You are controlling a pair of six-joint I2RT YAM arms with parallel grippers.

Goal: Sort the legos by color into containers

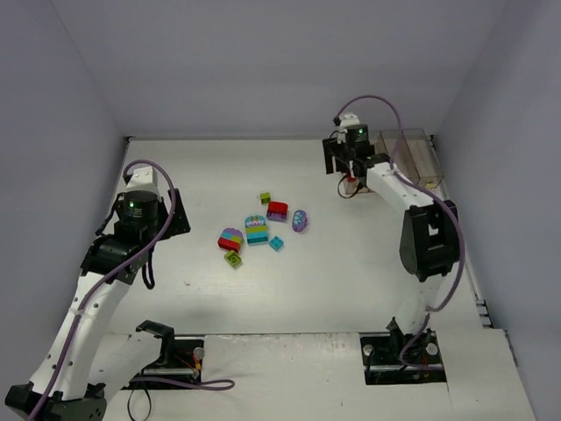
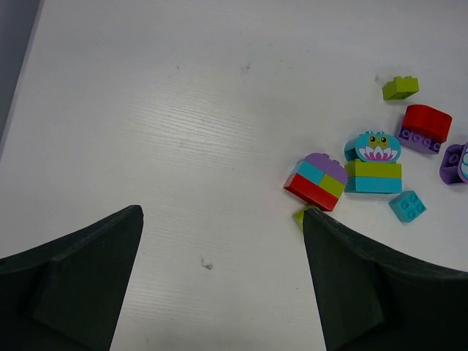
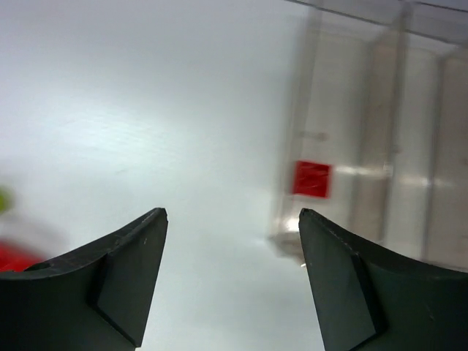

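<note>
Right pincer parted beside the containers, gripping nothing.
Its jaws stand partly apart and empty; a blurred red brick shows at the containers' end bin. The other legos lie clustered on the desk, well apart from the containers. Farther still from the containers, the left pincer gapes wide, empty.

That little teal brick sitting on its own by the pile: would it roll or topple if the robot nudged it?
Probably neither. The small teal brick is low and square with its studs up, so it would likely slide flat across the smooth table. It looks like hard plastic, so it is probably stiff and light. Being so small, it might twist askew if pushed off-centre.
</note>
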